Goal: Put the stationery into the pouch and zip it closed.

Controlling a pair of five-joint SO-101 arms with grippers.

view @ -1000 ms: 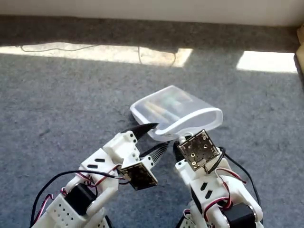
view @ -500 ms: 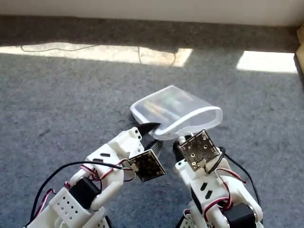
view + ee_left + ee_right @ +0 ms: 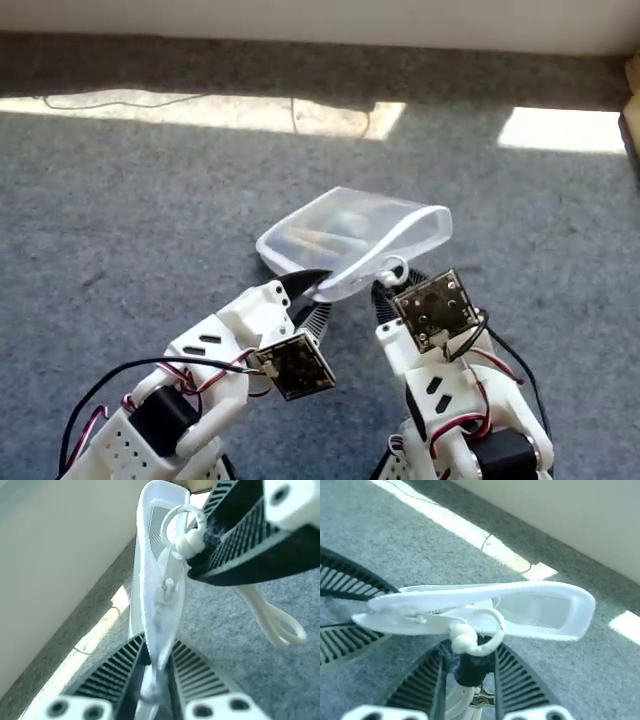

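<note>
A translucent white pouch [image 3: 350, 238] is held just above the grey carpet, with yellow and green stationery [image 3: 325, 235] showing through its wall. My left gripper [image 3: 308, 287] is shut on the pouch's near end, and the zipper seam [image 3: 159, 605] is pinched between its ribbed fingers [image 3: 112, 672]. My right gripper [image 3: 388, 287] is shut on the zipper pull [image 3: 469, 642], a white ring and knot on a dark tab. Beyond the pull, the pouch mouth [image 3: 535, 609] still gapes. The left gripper's black fingers [image 3: 345, 580] sit close beside it.
Grey carpet [image 3: 130, 230] surrounds the arms. A thin cable [image 3: 200, 100] lies along the sunlit strip at the back, below the wall. A white cord loop [image 3: 272, 625] hangs from the pull. A bright sun patch [image 3: 565, 130] lies at the far right.
The pouch has shifted left and tilted, and its mouth looks narrower. The left arm dipped and came back; the right gripper edged slightly right with the pull.
</note>
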